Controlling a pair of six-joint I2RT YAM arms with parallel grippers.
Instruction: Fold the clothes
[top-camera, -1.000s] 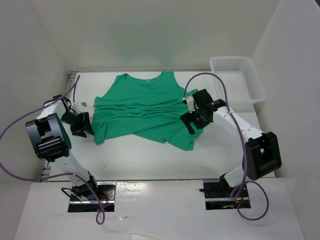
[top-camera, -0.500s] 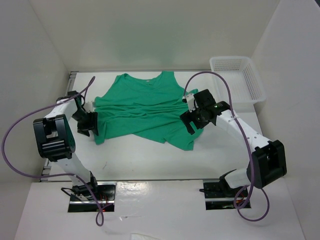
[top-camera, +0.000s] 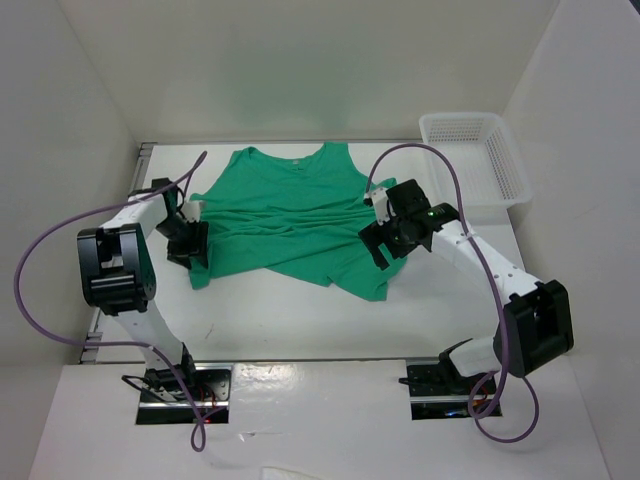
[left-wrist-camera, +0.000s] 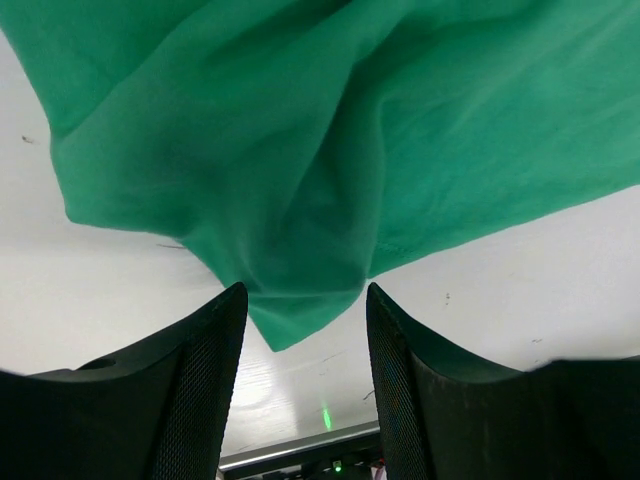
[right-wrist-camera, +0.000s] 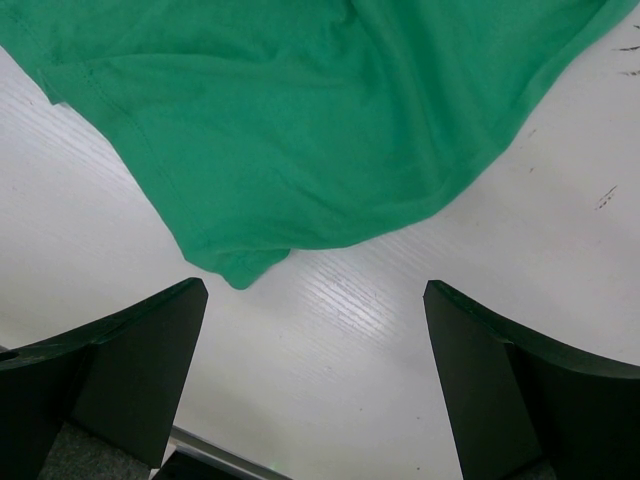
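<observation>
From above, the emerald T-shirt (top-camera: 290, 215) lies rumpled on the white surface (top-camera: 300, 320), with the left hand (top-camera: 188, 247) at its left edge and the right hand (top-camera: 383, 248) at its right. Left wrist: the fingers (left-wrist-camera: 200, 370) are spread, and a hem corner sits between them. Right wrist: the fingers (right-wrist-camera: 130, 360) are spread wide near the hem.

White arms (top-camera: 478, 252), black joints (top-camera: 110, 272), purple cables (top-camera: 415, 146), black textured tool fingers (left-wrist-camera: 200, 390)

white mesh basket (top-camera: 512, 168) (far right corner), white table (top-camera: 290, 320)

Both point downward: left gripper (left-wrist-camera: 305, 292) half parted, right gripper (right-wrist-camera: 315, 288) spread wide.
</observation>
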